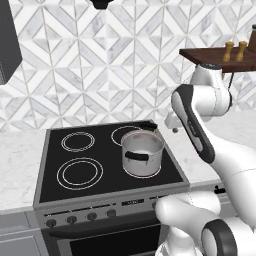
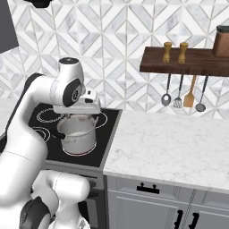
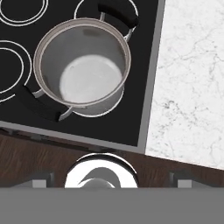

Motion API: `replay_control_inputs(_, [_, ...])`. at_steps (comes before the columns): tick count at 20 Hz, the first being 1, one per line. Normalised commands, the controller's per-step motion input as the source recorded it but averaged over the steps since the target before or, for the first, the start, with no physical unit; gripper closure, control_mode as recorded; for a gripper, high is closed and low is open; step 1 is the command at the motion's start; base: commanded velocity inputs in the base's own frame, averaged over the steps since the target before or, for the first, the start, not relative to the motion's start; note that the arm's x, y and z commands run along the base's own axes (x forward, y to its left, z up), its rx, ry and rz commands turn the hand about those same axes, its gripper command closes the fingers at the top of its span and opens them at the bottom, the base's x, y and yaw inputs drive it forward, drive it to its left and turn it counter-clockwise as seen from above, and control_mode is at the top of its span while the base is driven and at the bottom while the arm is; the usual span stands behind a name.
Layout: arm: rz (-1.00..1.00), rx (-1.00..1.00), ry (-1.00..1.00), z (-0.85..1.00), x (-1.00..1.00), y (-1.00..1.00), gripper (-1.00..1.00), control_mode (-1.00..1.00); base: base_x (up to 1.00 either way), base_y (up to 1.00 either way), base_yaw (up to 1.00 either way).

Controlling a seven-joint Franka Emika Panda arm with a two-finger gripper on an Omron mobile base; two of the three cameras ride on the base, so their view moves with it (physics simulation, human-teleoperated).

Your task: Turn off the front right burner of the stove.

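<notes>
Marble counter (image 2: 179, 147) beside the black-glass stove (image 1: 100, 170).

pot (image 1: 142, 152) on stove (image 1: 100, 165), apparently front right burner (image 3: 114, 99)

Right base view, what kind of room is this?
A rendered home kitchen: a stove with a steel pot on its black glass top, a marble counter over grey cabinets, and utensils hanging under a wooden shelf.

Steel pot (image 1: 142, 152) atop front right burner (image 2: 77, 152)
</notes>
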Motion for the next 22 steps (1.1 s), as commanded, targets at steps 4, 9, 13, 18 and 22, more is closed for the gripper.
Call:
replay_control_inputs(4, [0.16, -0.28, 0.0, -0.37, -0.05, 1.0, -1.0, -1.0, 0.0, 0.0, 0.0])
replay_control_inputs(9, [0.32, -0.37, 0.0, -0.58, -0.57, 1.0, -1.0, -1.0, 0.0, 0.0, 0.0])
replay_control_inputs(13, [0.33, -0.32, 0.0, -0.64, -0.69, 1.0, -1.0, -1.0, 0.0, 0.0, 0.0])
replay_control_inputs(18, [0.31, -0.36, 0.0, -0.64, -0.49, 1.0, -1.0, -1.0, 0.0, 0.0, 0.0])
replay_control_inputs(22, [0.32, -0.36, -0.03, -0.72, -0.6, 1.0, -1.0, -1.0, 0.0, 0.0, 0.0])
